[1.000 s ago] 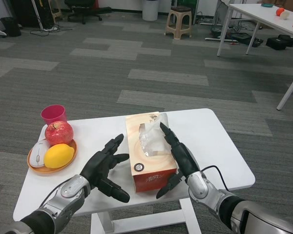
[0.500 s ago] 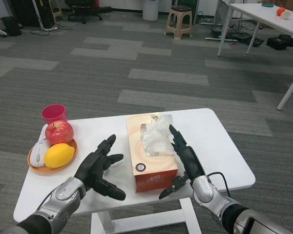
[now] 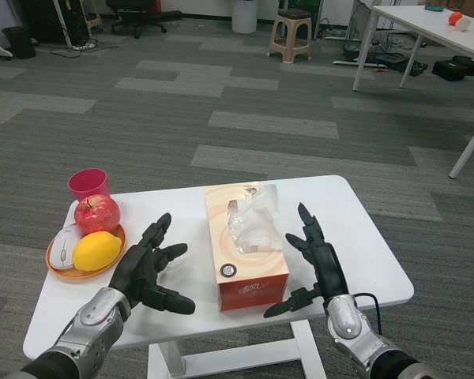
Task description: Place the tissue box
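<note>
- The tissue box (image 3: 248, 245) lies flat near the middle of the white worktop (image 3: 355, 229) — an orange and cream box, its long side running from 12 toward 6 o'clock, with clear plastic and a tuft of tissue (image 3: 253, 225) rising from the slot on top.
- The left hand (image 3: 146, 266) hovers at about 8 o'clock from the box, just beside it and not touching; the fingers are spread wide, the palm turned toward the box, and nothing is in its hold.
- The right hand (image 3: 316, 264) sits at about 4 o'clock from the box, near its right side with a clear gap between them; the fingers are fanned apart and point up and away, the thumb reaches toward the box's near corner, and it holds nothing.
- An orange plate (image 3: 57, 268) rests at 9 o'clock on the worktop's left edge — on it a red apple (image 3: 97, 214), a yellow lemon (image 3: 96, 251) and a white computer mouse (image 3: 62, 248), all touching one another.
- A pink cup (image 3: 88, 185) stands upright just behind the plate, at about 10 o'clock from the box.
- Beyond the worktop, at 12 o'clock on the grey carpet, stands a beige stool (image 3: 291, 33); a second white table (image 3: 426, 31) shows at 2 o'clock.
</note>
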{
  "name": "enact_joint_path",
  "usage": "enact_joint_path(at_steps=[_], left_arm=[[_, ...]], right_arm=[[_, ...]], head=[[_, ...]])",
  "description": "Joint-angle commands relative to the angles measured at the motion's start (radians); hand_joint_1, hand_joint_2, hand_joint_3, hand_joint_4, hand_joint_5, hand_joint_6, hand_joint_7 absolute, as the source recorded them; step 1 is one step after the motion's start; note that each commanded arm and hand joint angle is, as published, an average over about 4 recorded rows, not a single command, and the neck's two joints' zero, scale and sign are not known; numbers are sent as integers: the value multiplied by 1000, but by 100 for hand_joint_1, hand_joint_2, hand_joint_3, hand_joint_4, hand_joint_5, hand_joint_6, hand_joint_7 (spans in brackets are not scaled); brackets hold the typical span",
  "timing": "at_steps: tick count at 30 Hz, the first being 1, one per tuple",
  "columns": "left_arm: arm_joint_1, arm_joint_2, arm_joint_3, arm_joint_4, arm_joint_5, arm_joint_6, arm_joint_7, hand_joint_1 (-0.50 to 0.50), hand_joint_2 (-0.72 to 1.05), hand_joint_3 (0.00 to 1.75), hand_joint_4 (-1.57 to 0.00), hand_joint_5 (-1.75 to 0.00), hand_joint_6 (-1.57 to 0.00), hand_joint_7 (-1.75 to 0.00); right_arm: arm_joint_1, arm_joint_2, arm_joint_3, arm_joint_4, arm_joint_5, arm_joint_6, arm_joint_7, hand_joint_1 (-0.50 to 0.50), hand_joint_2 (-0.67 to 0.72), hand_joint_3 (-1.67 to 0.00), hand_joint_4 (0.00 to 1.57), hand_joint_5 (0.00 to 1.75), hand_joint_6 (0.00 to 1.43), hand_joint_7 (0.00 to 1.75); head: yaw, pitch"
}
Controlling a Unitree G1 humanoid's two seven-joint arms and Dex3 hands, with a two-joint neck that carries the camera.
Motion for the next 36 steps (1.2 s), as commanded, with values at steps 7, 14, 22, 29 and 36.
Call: enact_joint_path(at_steps=[7, 14, 22, 29, 36], left_arm=[[41, 2, 100, -21, -10, -20, -4, 50, -10, 0, 0, -92, 0, 0], [71, 6, 182, -95, -11, -20, -4, 50, -15, 0, 0, -100, 0, 0], [100, 8, 258, -205, -11, -23, -3, 50, -13, 0, 0, -103, 0, 0], [105, 8, 284, -319, -11, -35, 0, 50, -15, 0, 0, -103, 0, 0], [105, 7, 284, -413, -10, -45, 2, 50, -19, 0, 0, -103, 0, 0]], right_arm=[[50, -29, -145, -64, 3, -22, 11, -42, 0, -16, 34, 10, 0, 0], [74, -41, -250, -96, 2, -30, 24, -42, 1, -16, 32, 10, 0, 0], [91, -46, -364, -126, 2, -47, 34, -42, 1, -16, 31, 10, 0, 0], [93, -55, -430, -226, 2, -49, 33, -42, 3, -16, 31, 10, 0, 0], [90, -69, -379, -332, 5, -43, 18, -43, 6, -16, 37, 10, 0, 0]], head=[[0, 3], [-3, 2], [-4, 6], [-9, 4], [-10, 1]])
